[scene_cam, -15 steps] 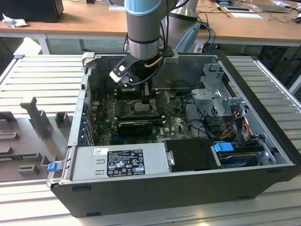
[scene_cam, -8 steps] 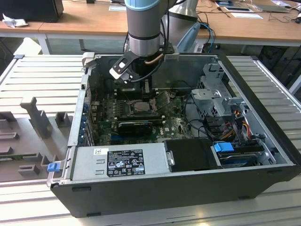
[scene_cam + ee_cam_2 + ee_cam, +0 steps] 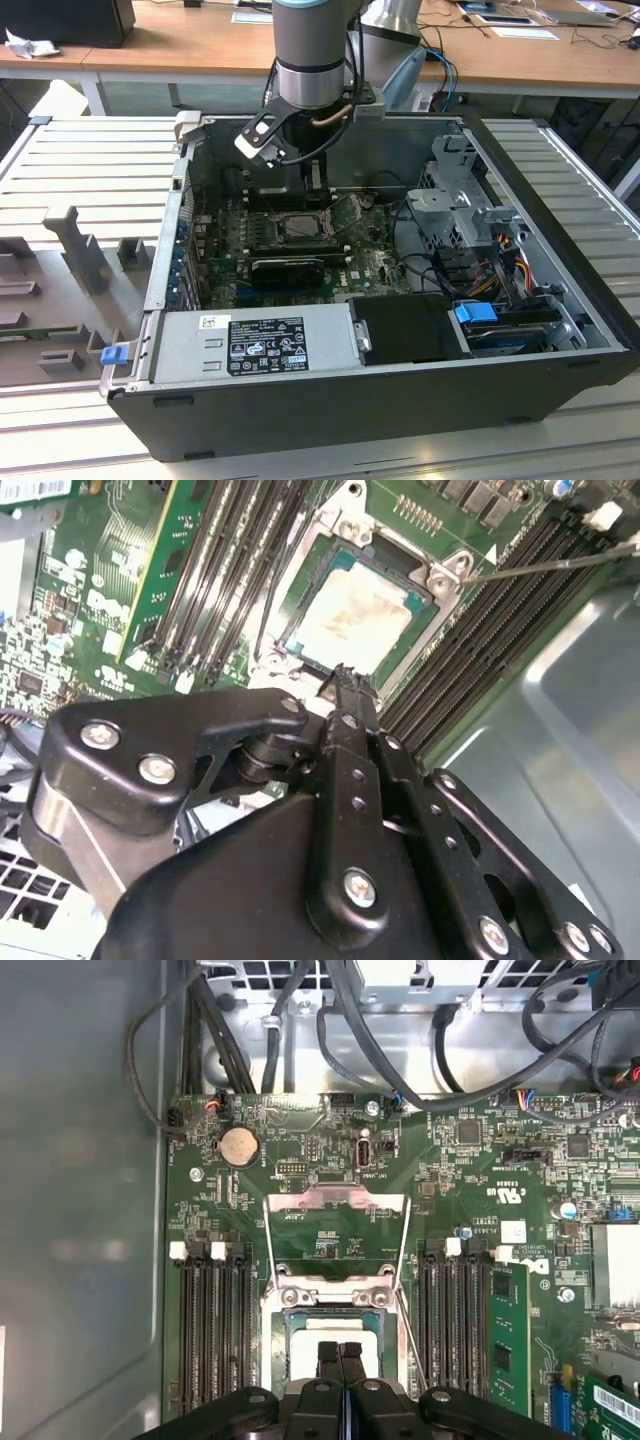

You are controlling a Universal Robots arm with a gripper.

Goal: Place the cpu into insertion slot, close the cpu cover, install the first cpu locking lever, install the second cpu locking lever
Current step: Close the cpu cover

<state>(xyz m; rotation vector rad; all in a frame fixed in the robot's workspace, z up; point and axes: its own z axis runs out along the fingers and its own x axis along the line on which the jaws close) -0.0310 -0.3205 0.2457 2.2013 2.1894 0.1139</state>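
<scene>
The cpu (image 3: 350, 618), with its pale silvery-beige top, lies flat inside the insertion slot (image 3: 300, 608) on the green board. My gripper (image 3: 341, 673) hovers just over the cpu's near edge, shut, with nothing between its black fingertips (image 3: 328, 1352). In the first wrist view the cpu (image 3: 300, 1362) shows on either side of those tips. The cpu cover (image 3: 336, 1200), a silver frame with a square window, stands flipped open beyond the slot. A thin locking lever (image 3: 560, 564) sticks out away from the socket corner. In the exterior view the gripper (image 3: 296, 185) hangs inside the case above the slot (image 3: 298, 226).
Black memory slots (image 3: 212, 1325) flank the socket on both sides. Cable bundles (image 3: 400, 1020) run along the case wall past the board. A power supply (image 3: 260, 340), a drive cage (image 3: 470, 205) and the case walls hem the board in.
</scene>
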